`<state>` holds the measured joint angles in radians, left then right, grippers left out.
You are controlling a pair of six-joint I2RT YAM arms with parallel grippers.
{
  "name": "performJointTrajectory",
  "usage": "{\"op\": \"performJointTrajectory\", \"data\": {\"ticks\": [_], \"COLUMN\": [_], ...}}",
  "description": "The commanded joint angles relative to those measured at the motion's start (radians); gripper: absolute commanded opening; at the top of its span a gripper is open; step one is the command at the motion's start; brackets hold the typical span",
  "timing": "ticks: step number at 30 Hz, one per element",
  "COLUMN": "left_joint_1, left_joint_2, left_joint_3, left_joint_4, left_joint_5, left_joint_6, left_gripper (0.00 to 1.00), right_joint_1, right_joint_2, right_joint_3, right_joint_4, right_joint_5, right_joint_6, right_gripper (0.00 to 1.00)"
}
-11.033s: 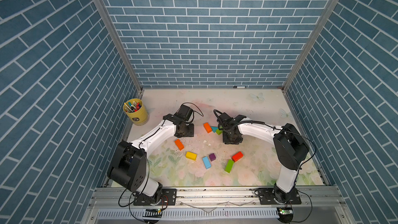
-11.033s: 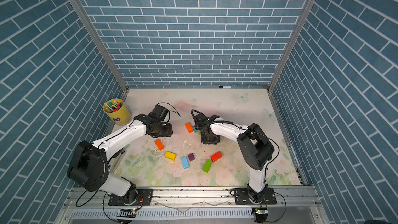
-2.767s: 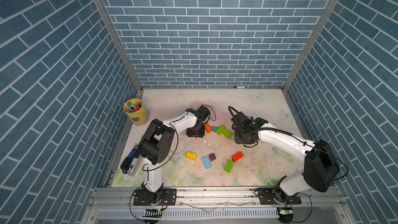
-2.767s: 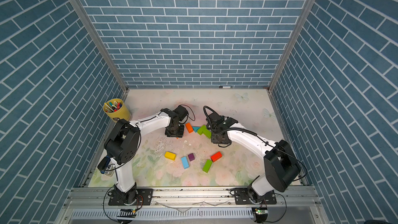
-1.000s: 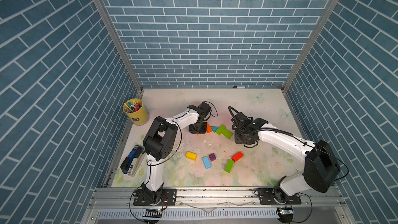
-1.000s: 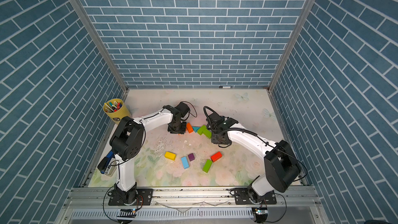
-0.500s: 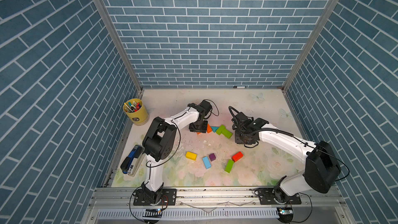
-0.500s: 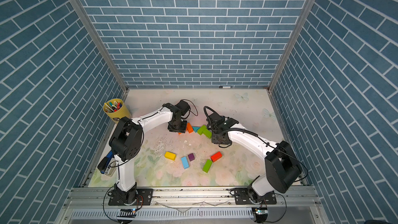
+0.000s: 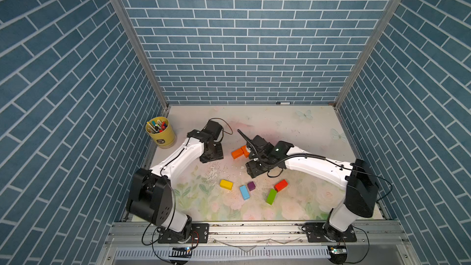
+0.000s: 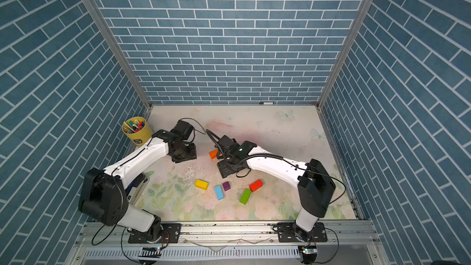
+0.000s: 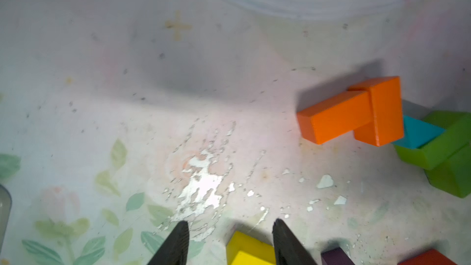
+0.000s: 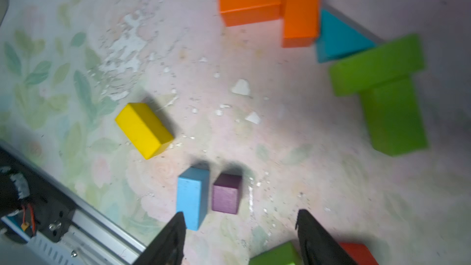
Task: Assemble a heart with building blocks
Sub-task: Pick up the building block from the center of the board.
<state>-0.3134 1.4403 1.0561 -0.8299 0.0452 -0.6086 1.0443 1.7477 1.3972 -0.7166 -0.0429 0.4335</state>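
Nearest the rail, loose and unplaced: green brick [image 9: 271,196], red brick [image 9: 280,185], light-blue brick [image 9: 244,192], purple cube [image 9: 251,186], yellow brick [image 9: 226,184].

Mid-table: left gripper [image 11: 230,223], just drawn back from the orange pair [image 11: 334,115], claw spread, empty. Right gripper [image 12: 239,216], newly spread, empty.

Beyond: the heart's top is begun, with the orange pair touching, then teal triangle [image 12: 336,36] and green pair [image 12: 377,65].

In both top views the right arm hides the triangle and the green pair.

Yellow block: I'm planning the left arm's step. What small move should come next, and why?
Probably draw the open, empty left claw back to the left, leaving the yellow block to the right claw, which is swinging in: the block lies loose, apart from the joined orange bricks.
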Motion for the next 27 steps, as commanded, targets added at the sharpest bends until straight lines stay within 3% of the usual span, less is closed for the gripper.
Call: {"op": "performJointTrajectory", "data": {"ticks": [1,7,13,15,20,23,27], "left_joint_1": [0.076,0.154,0.196,0.198,0.2,0.2,0.199], "left_joint_2": [-0.1,-0.219,-0.225,-0.219,-0.206,-0.201,-0.181], "left_joint_3": [-0.115,-0.203,-0.232,-0.232,-0.246,-0.25,-0.241], "left_joint_4": [0.025,0.005,0.027,0.033,0.055,0.07,0.091], "left_joint_5": [0.06,0.069,0.101,0.105,0.113,0.126,0.147], "left_joint_6": [-0.071,-0.048,-0.034,-0.028,-0.025,-0.022,-0.015], "left_gripper": [0.56,0.59,0.59,0.59,0.58,0.58,0.57], "right_joint_1": [0.056,0.112,0.145,0.15,0.15,0.124,0.047], "right_joint_2": [0.141,0.348,0.453,0.491,0.469,0.388,0.336], "right_joint_3": [0.128,0.292,0.384,0.404,0.369,0.324,0.282], "right_joint_4": [-0.013,-0.026,-0.047,-0.065,-0.066,-0.049,-0.027], "right_joint_5": [-0.074,-0.108,-0.1,-0.083,0.032,0.109,0.102], "right_joint_6": [-0.182,-0.23,-0.223,-0.213,-0.182,-0.163,-0.139], "right_gripper": [0.72,0.73,0.68,0.62,0.32,0.28,0.27]}}
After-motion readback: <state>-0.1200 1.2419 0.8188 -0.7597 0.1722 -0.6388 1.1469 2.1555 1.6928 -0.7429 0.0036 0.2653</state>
